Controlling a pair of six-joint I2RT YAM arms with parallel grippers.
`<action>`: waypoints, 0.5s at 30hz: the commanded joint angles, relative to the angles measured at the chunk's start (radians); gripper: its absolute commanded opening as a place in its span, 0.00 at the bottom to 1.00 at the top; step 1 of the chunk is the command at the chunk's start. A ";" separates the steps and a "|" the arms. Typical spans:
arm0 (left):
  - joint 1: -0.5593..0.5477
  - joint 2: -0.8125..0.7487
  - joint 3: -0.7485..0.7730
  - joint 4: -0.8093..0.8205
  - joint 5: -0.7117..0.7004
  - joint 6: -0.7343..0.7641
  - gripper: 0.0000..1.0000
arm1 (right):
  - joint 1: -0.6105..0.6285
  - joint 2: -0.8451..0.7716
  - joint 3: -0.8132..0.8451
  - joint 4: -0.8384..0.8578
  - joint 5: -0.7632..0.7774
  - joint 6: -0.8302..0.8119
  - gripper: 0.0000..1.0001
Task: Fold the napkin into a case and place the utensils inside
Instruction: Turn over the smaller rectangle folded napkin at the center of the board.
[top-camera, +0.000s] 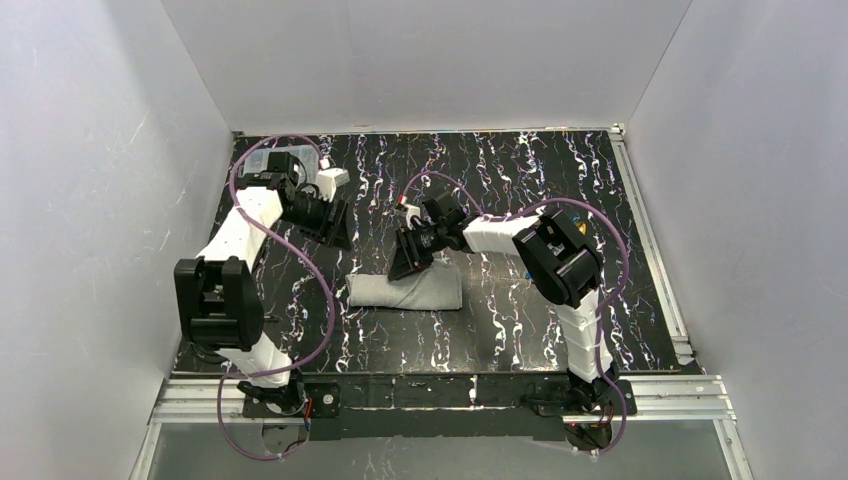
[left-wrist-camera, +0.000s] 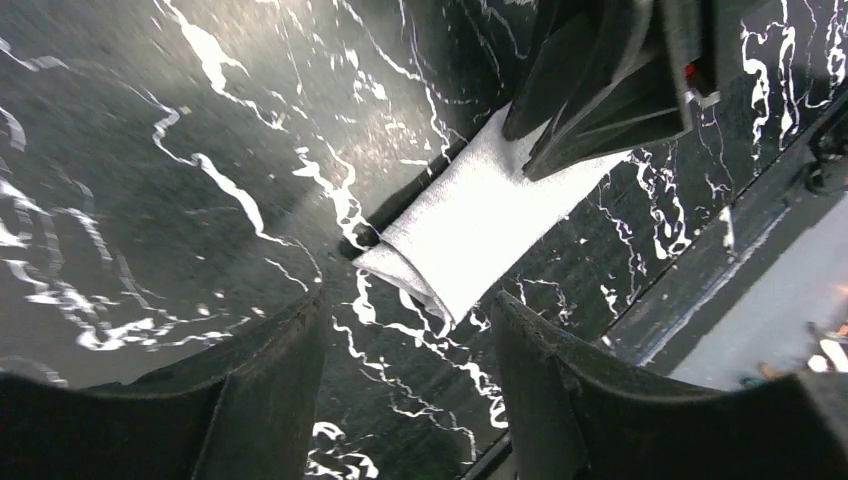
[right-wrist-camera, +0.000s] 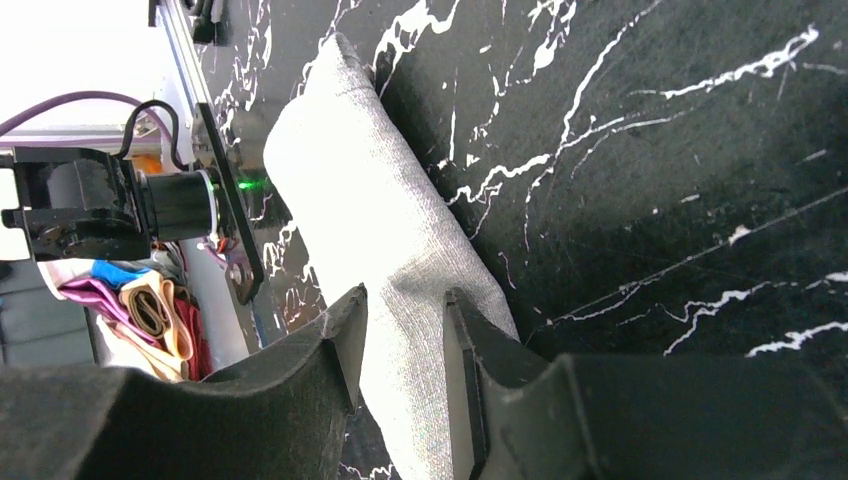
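The light-grey woven cloth napkin (top-camera: 405, 291) is folded into a flat, narrow rectangle and lies on the black, white-veined marbled table (top-camera: 520, 180), near its middle and slightly towards the near edge. In the top view its long axis runs left to right, roughly parallel to the near edge. Its surface is matte and smooth, with a fine weave in the right wrist view. In the left wrist view its left short end (left-wrist-camera: 400, 265) shows stacked layers, the edges slightly parted and rumpled.

The right gripper (top-camera: 410, 265) is down on the back long edge of the napkin, towards its left half. The right arm is bent at the elbow and reaches leftwards over the table, wrist pitched downward. From its own camera the two black fingers (right-wrist-camera: 350, 340) stand a little apart with grey cloth showing in the gap. I cannot tell whether they pinch a fold or merely rest on it.

The left gripper (top-camera: 335, 228) hangs above bare table, behind and left of the napkin and apart from it. Its jaws are spread wide and hold nothing. The left arm leans back and left, a purple cable (top-camera: 318, 290) looping beside it.
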 joint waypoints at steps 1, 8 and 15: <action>-0.042 -0.078 0.056 -0.079 0.010 0.090 0.56 | 0.019 0.012 0.054 -0.006 -0.001 -0.007 0.41; -0.225 -0.026 -0.074 -0.055 0.166 0.086 0.39 | 0.008 -0.015 0.071 -0.009 -0.014 0.002 0.42; -0.237 0.050 -0.141 0.019 0.050 0.134 0.19 | -0.137 -0.221 -0.041 -0.017 -0.058 0.049 0.42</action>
